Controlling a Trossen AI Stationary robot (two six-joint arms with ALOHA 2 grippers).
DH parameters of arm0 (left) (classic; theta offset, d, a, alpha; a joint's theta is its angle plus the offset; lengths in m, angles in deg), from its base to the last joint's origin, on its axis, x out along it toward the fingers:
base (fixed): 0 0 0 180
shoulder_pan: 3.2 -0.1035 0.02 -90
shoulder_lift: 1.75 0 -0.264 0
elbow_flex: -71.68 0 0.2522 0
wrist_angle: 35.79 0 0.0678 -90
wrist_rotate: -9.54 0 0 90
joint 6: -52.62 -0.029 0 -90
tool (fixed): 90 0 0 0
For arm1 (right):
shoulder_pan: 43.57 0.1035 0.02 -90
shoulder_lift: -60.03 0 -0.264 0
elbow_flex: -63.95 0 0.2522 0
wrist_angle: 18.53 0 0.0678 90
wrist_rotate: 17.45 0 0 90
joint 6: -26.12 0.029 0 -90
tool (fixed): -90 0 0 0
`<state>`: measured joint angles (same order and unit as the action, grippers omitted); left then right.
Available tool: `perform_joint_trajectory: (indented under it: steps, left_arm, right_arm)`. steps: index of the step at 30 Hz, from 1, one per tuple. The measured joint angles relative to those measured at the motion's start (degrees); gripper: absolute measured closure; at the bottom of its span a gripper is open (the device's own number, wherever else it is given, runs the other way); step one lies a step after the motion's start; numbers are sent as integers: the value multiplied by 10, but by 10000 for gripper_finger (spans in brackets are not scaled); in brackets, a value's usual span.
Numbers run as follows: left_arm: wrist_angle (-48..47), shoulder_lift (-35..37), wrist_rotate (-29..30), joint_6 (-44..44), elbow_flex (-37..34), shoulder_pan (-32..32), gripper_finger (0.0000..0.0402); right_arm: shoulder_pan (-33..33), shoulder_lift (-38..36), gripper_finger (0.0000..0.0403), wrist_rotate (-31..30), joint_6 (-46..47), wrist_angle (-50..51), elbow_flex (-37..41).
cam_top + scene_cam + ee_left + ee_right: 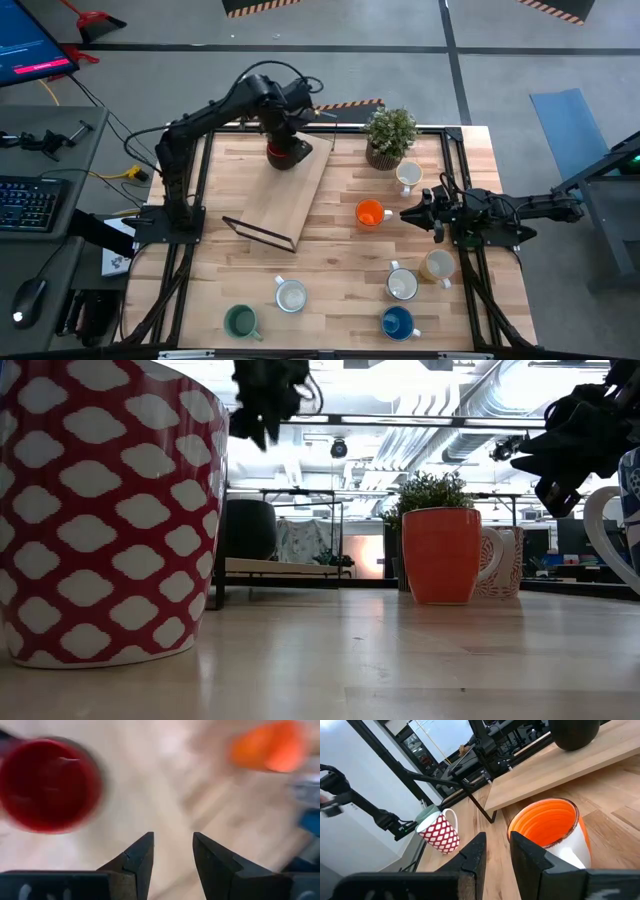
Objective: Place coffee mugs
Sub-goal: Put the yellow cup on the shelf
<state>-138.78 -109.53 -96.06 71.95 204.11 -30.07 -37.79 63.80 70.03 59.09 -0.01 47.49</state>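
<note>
Looming closest to the low camera, the red-and-white patterned mug is filling the left of that view; from above it is sitting at the front of the table, inside showing white. Behind it the orange mug is standing upright near the table's middle, and the right gripper is hovering just beside it, on the side toward the right edge, fingers only narrowly parted and holding nothing. From that wrist, the orange mug's rim is showing just past the fingertips.

On the raised wooden board the dark red mug is resting at the far end. The left gripper is hanging above the board just beside that mug, jaws parted a little and empty.

Along the right side, 1 patterned white mug is sitting next to the potted plant. Nearer the front, 4 more are standing: tan, white, blue and teal-green.
</note>
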Motion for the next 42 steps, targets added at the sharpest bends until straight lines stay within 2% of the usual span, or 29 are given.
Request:
perform_joint_trajectory:
  steps: [3, 5, 14, 16, 21, 27, 30, 36, 39, 42]
  left_arm:
    - [-8, 27, -71, 17, 0, 37, 275]
    - [-7, 49, -91, 32, -10, 70, 275]
    - [-8, 168, -82, 91, -10, 253, 275]
    - [-8, 192, -34, 96, -9, 302, 275]
    - [-8, 236, 163, 143, -9, 443, 275]
    - [-6, 253, 311, 211, -17, 595, 275]
    - [-6, 253, 347, 241, -60, 649, 275]
    - [5, 256, 354, 385, -205, 707, 275]
    - [89, 271, 390, 428, -296, 740, 275]
    - [244, 301, 446, 438, -394, 771, 275]
  right_arm:
    - [0, 0, 329, 0, 0, 0, 0]
    - [0, 3, 329, 0, 0, 0, 0]
    - [0, 7, 329, -5, 17, 0, 0]
    - [0, 7, 329, -5, 17, -3, 0]
    - [0, 8, 329, -7, 16, -22, 1]
    - [0, 11, 329, -7, 17, -24, 1]
    - [0, 11, 329, -7, 17, -24, 1]
    - [0, 11, 329, -7, 17, -24, 1]
    - [0, 11, 329, -7, 17, -24, 1]
    - [0, 11, 329, -7, 29, -24, 1]
